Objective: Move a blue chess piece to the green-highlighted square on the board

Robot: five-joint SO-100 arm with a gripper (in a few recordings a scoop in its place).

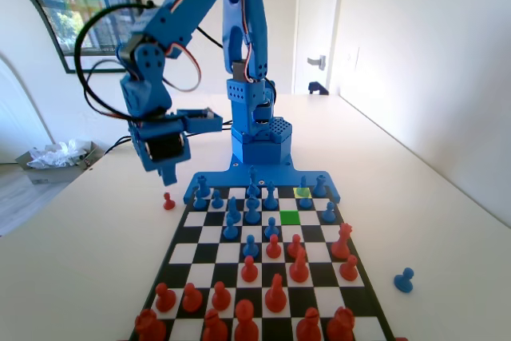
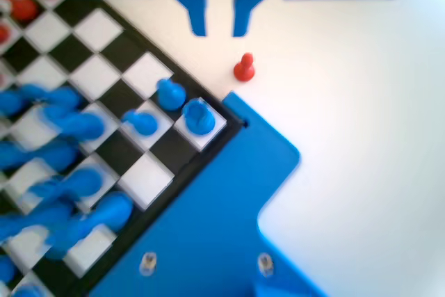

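Several blue chess pieces stand in the far rows of the board, close to the arm's base. The green-highlighted square lies bare in the third row from the far end, right of centre, with a blue pawn just left of it. My gripper hangs above the table, left of the board's far left corner in the fixed view. In the wrist view the gripper is open with a narrow gap and nothing between its jaws. Blue pieces stand at the board corner below.
A red pawn stands on the table off the board, just under the gripper; in the wrist view this red pawn is below the jaws. A blue pawn stands on the table right of the board. A yellow-green square lies near the base. Red pieces crowd the near rows.
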